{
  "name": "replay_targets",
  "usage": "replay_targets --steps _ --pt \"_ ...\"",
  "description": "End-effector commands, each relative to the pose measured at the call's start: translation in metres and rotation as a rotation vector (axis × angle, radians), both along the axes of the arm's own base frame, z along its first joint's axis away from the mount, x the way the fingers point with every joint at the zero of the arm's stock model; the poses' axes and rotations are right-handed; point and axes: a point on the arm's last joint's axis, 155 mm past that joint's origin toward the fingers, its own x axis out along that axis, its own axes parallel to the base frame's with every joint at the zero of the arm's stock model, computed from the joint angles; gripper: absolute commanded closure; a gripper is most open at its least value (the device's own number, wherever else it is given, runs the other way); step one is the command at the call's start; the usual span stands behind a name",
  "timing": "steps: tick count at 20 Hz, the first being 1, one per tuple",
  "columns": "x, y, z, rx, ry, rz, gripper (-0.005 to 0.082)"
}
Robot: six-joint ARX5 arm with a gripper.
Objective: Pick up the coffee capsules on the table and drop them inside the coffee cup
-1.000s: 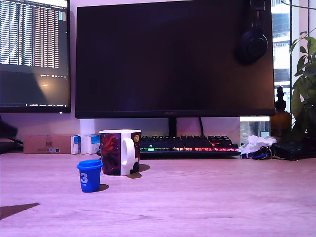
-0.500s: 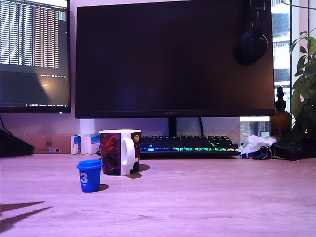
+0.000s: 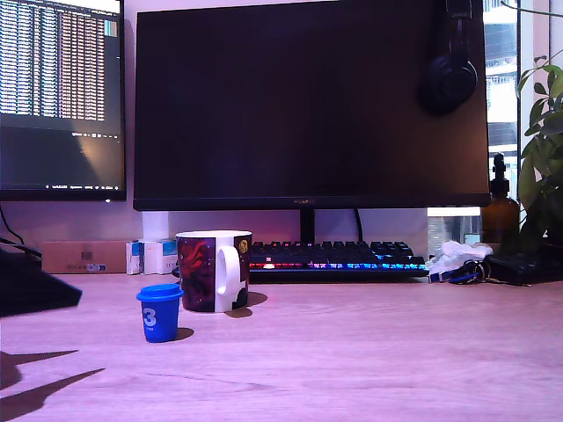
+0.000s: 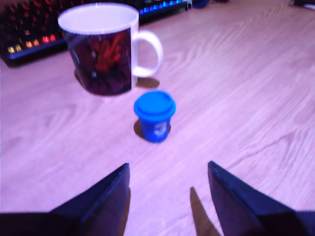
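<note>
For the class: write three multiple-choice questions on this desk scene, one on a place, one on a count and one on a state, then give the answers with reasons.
1. In the exterior view, where is the blue capsule relative to the mug?
A. inside it
B. on the table, to its left
C. balanced on its rim

2. How many capsules are in sight?
A. none
B. one
C. three

3. What state is the tool in?
A. shut on the capsule
B. shut on the mug's handle
C. open and empty

Answers:
1 B, it stands on the wood beside the mug.
2 B, both views show only the blue one.
3 C, in the wrist view its jaws stand apart with nothing between them.
</note>
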Motion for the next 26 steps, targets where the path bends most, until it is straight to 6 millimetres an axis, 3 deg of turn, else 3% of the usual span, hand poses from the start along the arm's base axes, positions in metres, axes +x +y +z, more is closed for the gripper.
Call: replay_targets --steps 1,26 --pt "0.0003 -0.0009 -0.0020 0.003 -0.002 -0.005 0.0307" --pt "0.0098 0.0008 -0.0099 0.032 -0.003 0.013 0.0307"
